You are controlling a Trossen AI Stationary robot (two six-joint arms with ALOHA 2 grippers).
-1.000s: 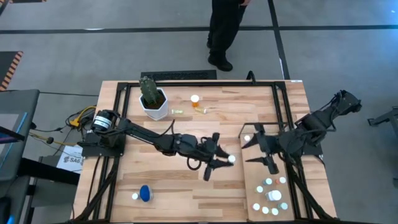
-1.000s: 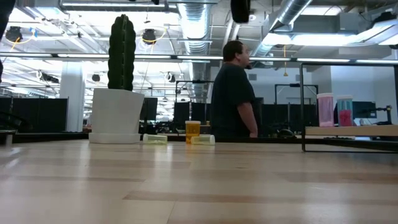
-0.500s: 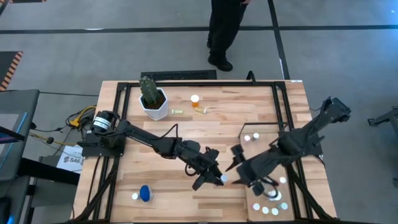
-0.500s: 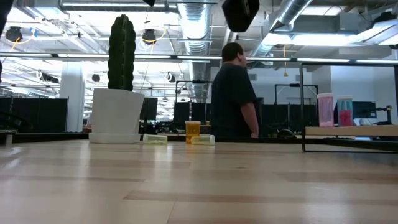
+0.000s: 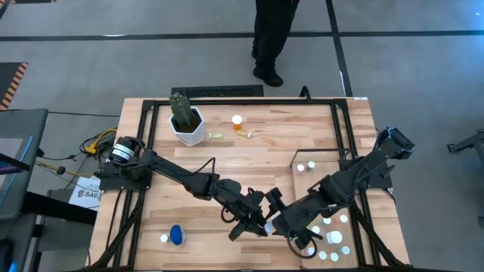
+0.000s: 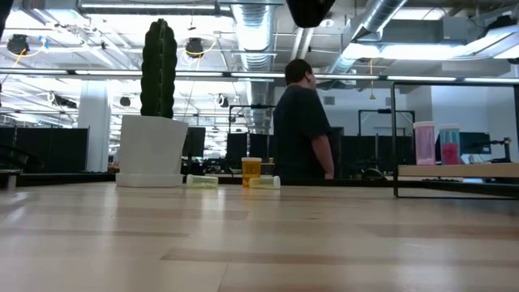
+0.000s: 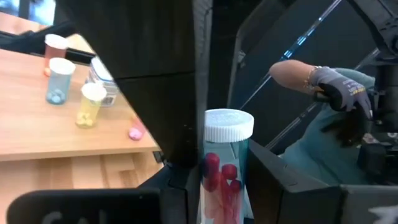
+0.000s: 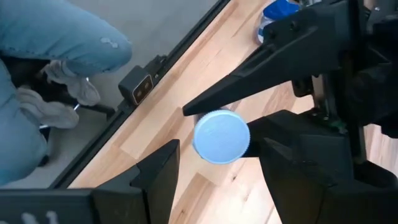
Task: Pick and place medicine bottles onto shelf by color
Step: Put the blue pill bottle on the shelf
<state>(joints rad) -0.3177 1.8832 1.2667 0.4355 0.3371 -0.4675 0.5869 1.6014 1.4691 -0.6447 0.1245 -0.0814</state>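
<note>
High view, lower centre of the frame: your left gripper (image 5: 261,224) is clamped on a white-capped bottle (image 7: 225,168), and your half-open right gripper (image 5: 281,224) frames its cap. Probably light, rigid, slick; grip the body.

Bright, even overhead light; ceiling lamps (image 6: 195,45) glare at the low view's top, near tabletop (image 6: 259,251) softly blurred, shadows faint
</note>
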